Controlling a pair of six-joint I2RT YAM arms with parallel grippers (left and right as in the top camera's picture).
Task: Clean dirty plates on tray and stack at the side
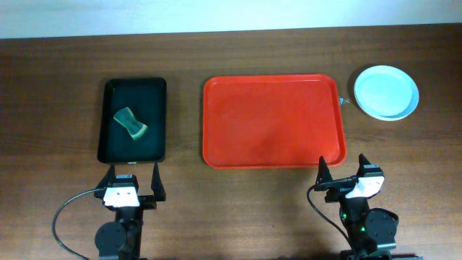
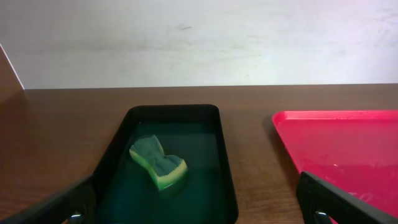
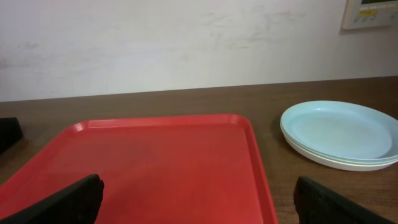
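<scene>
**Workspace, overhead view.** The red tray (image 1: 273, 120) lies flat at the centre of the brown wooden table (image 1: 58, 108), long sides running from 9 to 3 o'clock. In the left wrist view, a few small wet-looking glints show on its surface.

**Plates.** The plates (image 1: 386, 92) form one stack on the table at 2 o'clock from the tray, near its far right corner but apart from it. They are pale aqua and upright. The right wrist view shows at least two rims one upon the other (image 3: 339, 134); the exact count cannot be told. The face of the top plate shows no smears.

**Black tray.** A smaller black tray (image 1: 135, 81) lies at 9 o'clock from the red tray, separated from it by a strip of table. A green and yellow sponge (image 1: 131, 123) with a waisted outline rests inside, near the middle and slightly tilted.

**Left gripper.** The left gripper (image 1: 133, 173) is at 6 o'clock from the black tray, just off its near edge. Its jaws stand wide apart and grasp nothing. In its wrist view, both fingers (image 2: 62, 205) flank the black tray.

**Right gripper.** The right gripper (image 1: 343, 165) is at 4 o'clock from the red tray's centre, at the near right corner. Its jaws stand wide apart and grasp nothing. In its wrist view, both fingers (image 3: 62, 199) sit at the lower frame corners.
</scene>
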